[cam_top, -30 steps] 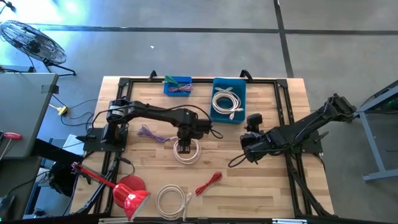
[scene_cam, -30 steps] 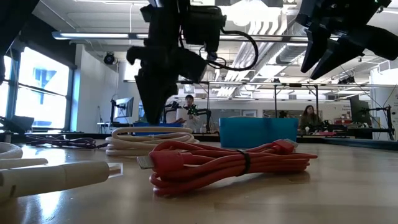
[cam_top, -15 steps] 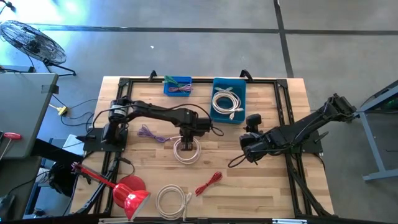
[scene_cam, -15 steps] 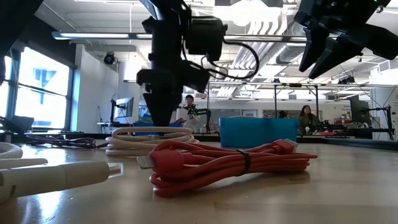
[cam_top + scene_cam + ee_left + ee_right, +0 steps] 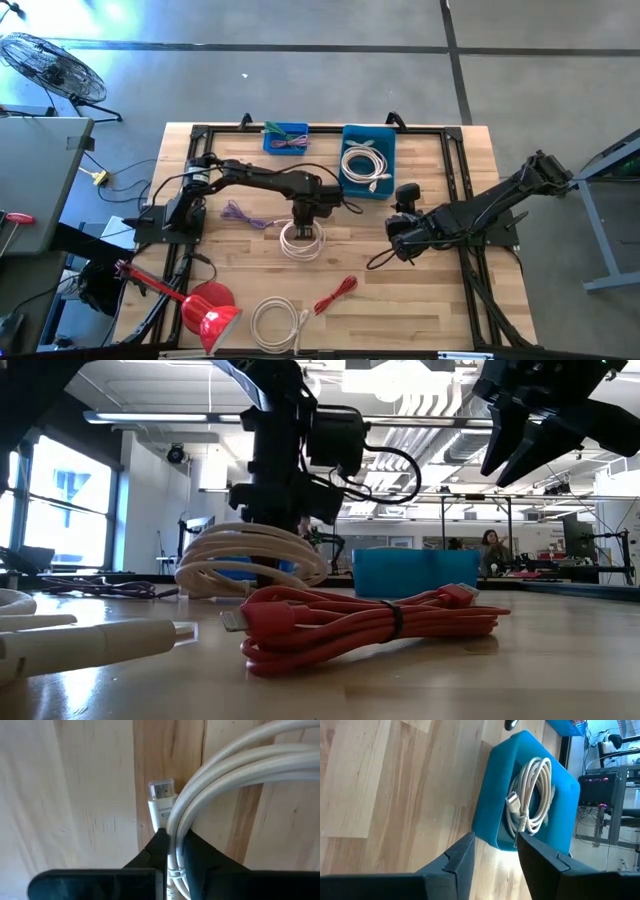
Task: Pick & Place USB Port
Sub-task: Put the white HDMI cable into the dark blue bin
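With the left gripper (image 5: 174, 851) pinching the white cable coil (image 5: 301, 240) at frame centre, transfer to a blue bin (image 5: 368, 160) remains; the right gripper (image 5: 495, 851) waits, fingers spread.

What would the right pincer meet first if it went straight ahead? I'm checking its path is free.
Probably the large blue bin holding a coiled white cable; it sits directly beyond the right pincer, whose fingers are open, though depth is unclear.

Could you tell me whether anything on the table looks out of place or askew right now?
Only the white cable coil at mid-table: the left tool is shut on it, so it sits tilted, one side off the wood. The red cable, purple cable and the front white cable lie flat. The right tool waits open.
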You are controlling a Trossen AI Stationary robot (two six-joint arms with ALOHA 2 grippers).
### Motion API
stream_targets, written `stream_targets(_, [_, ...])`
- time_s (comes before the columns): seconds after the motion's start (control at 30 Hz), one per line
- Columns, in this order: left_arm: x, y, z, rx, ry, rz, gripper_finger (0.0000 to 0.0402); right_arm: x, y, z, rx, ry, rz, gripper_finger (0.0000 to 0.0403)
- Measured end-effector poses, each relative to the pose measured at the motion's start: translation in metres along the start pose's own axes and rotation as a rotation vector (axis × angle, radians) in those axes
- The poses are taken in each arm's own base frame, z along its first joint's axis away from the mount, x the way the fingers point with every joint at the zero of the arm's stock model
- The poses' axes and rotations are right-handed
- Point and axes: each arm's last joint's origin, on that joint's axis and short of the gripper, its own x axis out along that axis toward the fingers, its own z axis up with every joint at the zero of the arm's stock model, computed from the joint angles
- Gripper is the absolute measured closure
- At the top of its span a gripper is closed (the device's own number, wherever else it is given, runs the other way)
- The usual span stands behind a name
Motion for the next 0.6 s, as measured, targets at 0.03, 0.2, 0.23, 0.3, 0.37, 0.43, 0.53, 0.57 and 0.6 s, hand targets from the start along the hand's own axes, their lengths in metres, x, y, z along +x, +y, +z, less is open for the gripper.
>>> stream_targets(0.03, [-0.001, 0.000, 0.000, 0.003, 0.003, 0.007, 0.0374, 0.000, 0.000, 0.000, -0.001, 0.000, -0.001, 0.0263])
stream_targets(0.2, [-0.004, -0.003, 0.001, 0.028, 0.011, 0.024, 0.0374, 0.000, 0.000, 0.000, 0.002, -0.002, -0.004, 0.0263])
stream_targets(0.23, [-0.007, -0.003, 0.003, 0.031, 0.008, 0.039, 0.0374, 0.000, 0.000, 0.000, 0.003, -0.003, -0.003, 0.0263])
stream_targets(0.3, [-0.014, -0.006, 0.007, 0.042, 0.005, 0.051, 0.0374, 0.000, 0.000, 0.001, 0.004, -0.005, -0.004, 0.0263])
stream_targets(0.37, [-0.022, -0.008, 0.011, 0.053, 0.004, 0.096, 0.0374, 0.000, 0.000, 0.001, 0.006, -0.005, -0.004, 0.0263])
stream_targets(0.43, [-0.030, -0.011, 0.015, 0.066, 0.002, 0.128, 0.0374, 0.000, 0.000, 0.001, 0.011, -0.005, -0.004, 0.0263])
stream_targets(0.53, [-0.048, -0.015, 0.019, 0.074, -0.012, 0.159, 0.0374, 0.000, 0.000, 0.001, 0.014, -0.005, -0.005, 0.0263])
stream_targets(0.57, [-0.053, -0.017, 0.019, 0.076, -0.005, 0.166, 0.0374, 0.000, 0.000, 0.001, 0.016, -0.006, -0.008, 0.0263])
stream_targets(0.6, [-0.057, -0.019, 0.019, 0.081, 0.005, 0.176, 0.0374, 0.000, 0.000, 0.001, 0.017, -0.006, -0.011, 0.0263])
